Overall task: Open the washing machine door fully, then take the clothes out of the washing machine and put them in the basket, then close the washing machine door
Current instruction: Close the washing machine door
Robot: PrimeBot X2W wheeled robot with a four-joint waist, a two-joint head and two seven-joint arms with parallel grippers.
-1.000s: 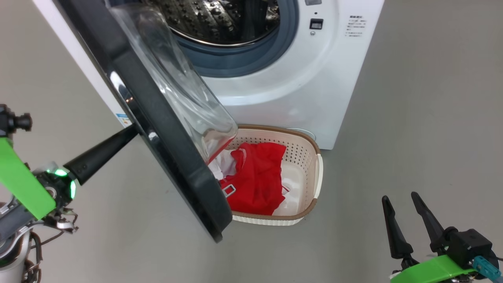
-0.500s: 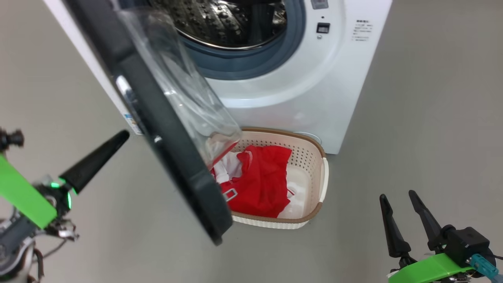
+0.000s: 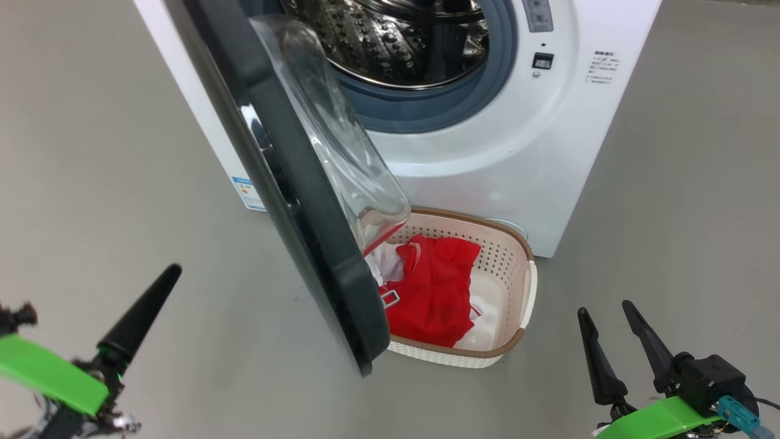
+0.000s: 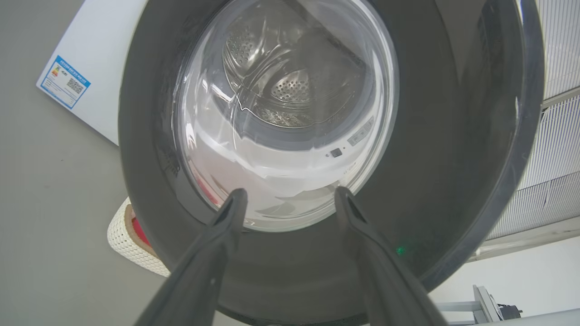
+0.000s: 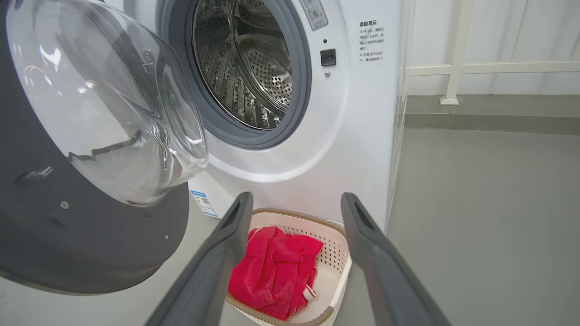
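Head view first. The clothes are seen lying in the basket, which is parked on the floor against the foot of the washing machine, at about 5 o'clock from the drum. The red jersey is bunched on top, with white fabric peeking out at its 9 and 4 o'clock. The drum looks emptied, so the closing step is reckoned to be the one in hand. The washing machine door is hung half-swung, its lower edge overhanging the basket's left end. The right gripper is parked at 4 o'clock of the view, jaws spread, nothing held, well apart from the basket.

Left wrist view: the left gripper is aimed at the door's outer face, jaws spread and empty. A glossy black rim is wrapped round the clear window, and the drum is seen through it. Contact with the door can't be made out.

Right wrist view: the bulging glass bowl is shown at 9 o'clock and the basket at 6 o'clock.

Next, a push on the outer face is probably called for until it's latched. The bowl passing close over the basket rim should be watched.
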